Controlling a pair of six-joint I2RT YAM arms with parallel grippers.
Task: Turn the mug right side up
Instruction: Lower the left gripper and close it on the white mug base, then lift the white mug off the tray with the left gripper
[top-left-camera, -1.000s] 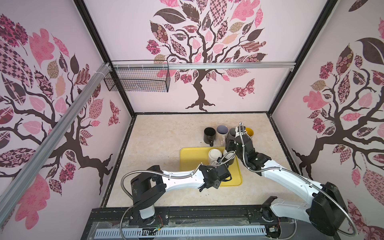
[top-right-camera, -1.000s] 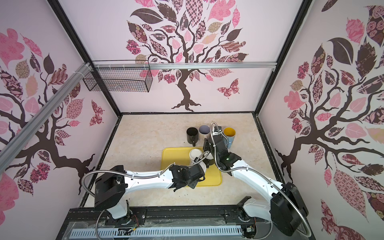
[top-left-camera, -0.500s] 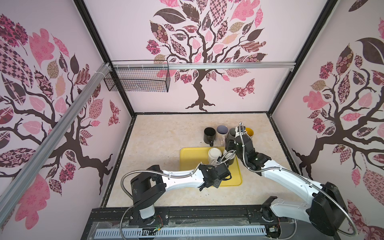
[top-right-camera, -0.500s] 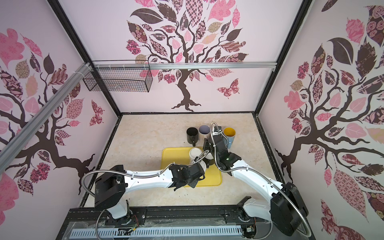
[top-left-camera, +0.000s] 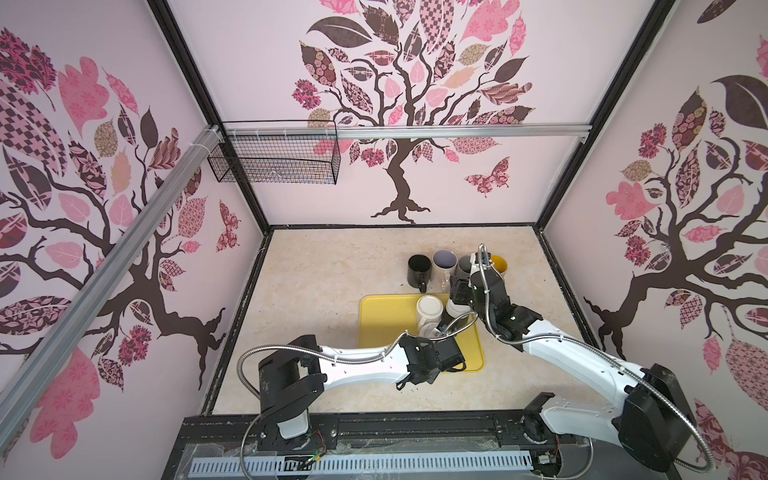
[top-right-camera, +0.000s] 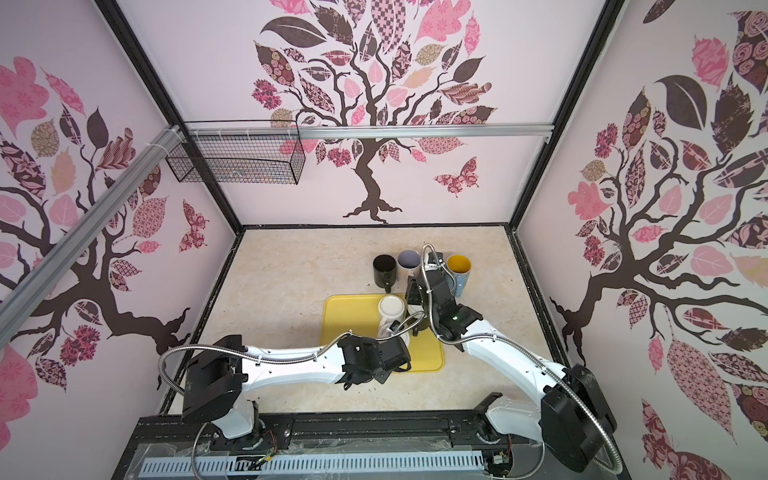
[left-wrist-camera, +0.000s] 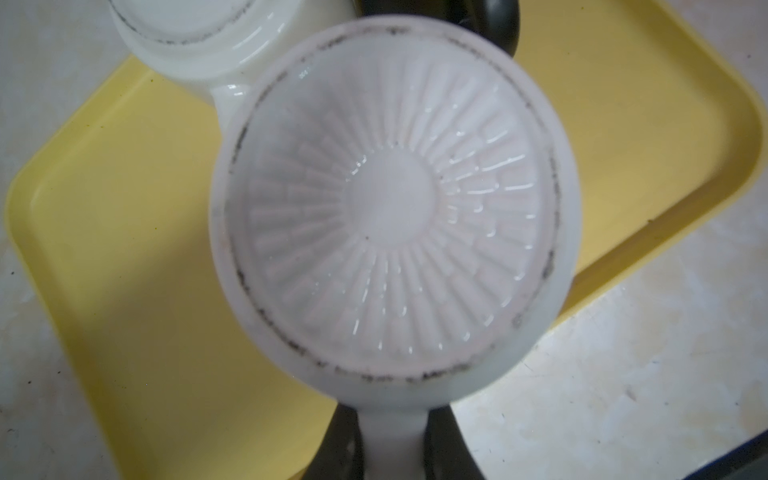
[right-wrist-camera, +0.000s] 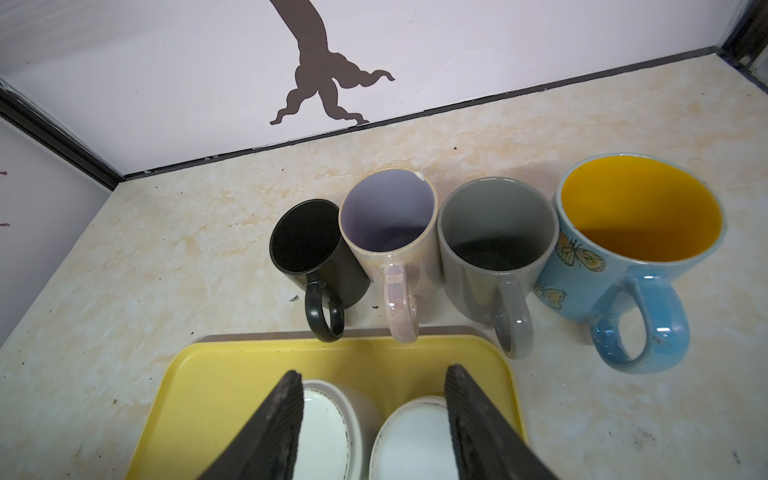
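Observation:
Two white mugs stand upside down on the yellow tray (top-left-camera: 386, 328). In the left wrist view one white mug (left-wrist-camera: 392, 216) fills the middle, its ribbed base facing the camera. My left gripper (left-wrist-camera: 390, 419) is shut on this mug's handle, a black finger (left-wrist-camera: 345, 444) on either side. The second white mug (left-wrist-camera: 187, 37) stands just beyond it. Both top views show a white mug (top-left-camera: 429, 309) (top-right-camera: 391, 308) with the left gripper (top-left-camera: 434, 336) at its near side. My right gripper (right-wrist-camera: 374, 415) (top-left-camera: 459, 291) hovers open over both mugs, holding nothing.
Behind the tray stand several upright mugs in a row: black (right-wrist-camera: 309, 245), lilac (right-wrist-camera: 388, 224), grey (right-wrist-camera: 494, 232) and blue with a yellow inside (right-wrist-camera: 636, 232). Their handles reach to the tray's far rim. A wire basket (top-left-camera: 274, 158) hangs on the back wall's rail.
The left gripper's jaws have closed on the white mug's handle. The left arm has shifted slightly, the right arm has stayed still, and the mugs stand where they were.

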